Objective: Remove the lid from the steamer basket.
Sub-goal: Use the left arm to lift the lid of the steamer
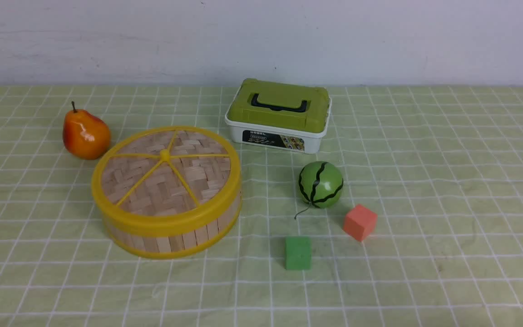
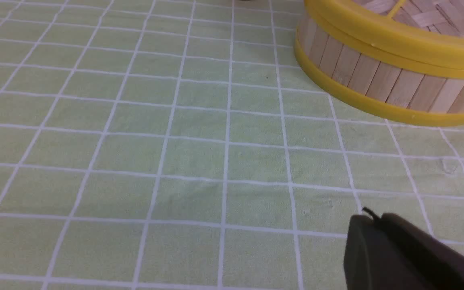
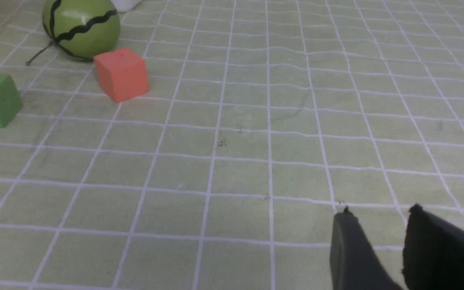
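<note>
Lid (image 1: 166, 170) atop steamer basket (image 1: 170, 239), apparently seated all round.

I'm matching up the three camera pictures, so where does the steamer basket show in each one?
Front view: steamer basket left of centre, under its woven lid.
Left wrist view: upper right corner, cut off by the picture's edge.
Right wrist view: only a sliver, at the upper left edge.
Shared landmark: the white grid lines of the green cloth.
</note>
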Action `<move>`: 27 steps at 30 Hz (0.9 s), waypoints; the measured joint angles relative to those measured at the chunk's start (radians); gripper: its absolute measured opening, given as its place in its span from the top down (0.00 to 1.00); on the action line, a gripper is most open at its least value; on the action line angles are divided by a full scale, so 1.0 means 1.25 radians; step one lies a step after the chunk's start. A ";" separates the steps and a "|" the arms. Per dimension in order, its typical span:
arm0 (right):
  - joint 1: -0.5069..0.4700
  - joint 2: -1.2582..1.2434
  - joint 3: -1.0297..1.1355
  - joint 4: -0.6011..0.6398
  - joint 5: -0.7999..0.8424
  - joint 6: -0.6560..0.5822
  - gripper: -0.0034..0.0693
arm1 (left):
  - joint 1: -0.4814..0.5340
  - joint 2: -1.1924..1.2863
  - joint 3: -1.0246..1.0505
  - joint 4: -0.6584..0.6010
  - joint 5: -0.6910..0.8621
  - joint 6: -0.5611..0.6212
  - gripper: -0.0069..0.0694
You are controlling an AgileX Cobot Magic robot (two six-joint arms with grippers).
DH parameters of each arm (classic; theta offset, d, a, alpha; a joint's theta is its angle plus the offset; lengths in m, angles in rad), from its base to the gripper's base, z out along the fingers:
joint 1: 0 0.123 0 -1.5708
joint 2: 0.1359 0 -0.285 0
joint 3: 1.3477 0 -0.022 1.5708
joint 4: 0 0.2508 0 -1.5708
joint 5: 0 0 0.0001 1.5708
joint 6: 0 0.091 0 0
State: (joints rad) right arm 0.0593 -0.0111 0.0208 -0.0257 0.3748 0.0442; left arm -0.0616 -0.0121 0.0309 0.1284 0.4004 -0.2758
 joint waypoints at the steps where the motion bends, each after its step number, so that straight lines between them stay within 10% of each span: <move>1: 0.000 0.000 0.000 0.000 0.000 0.000 0.70 | 0.000 0.000 0.000 0.000 0.000 0.000 0.88; 27: 0.000 0.000 0.000 0.000 0.000 0.000 0.65 | 0.000 0.000 0.000 -0.002 0.000 0.000 0.85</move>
State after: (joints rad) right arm 0.0593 -0.0111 0.0208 -0.0257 0.3748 0.0442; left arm -0.0616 -0.0121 0.0309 0.1257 0.4004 -0.2758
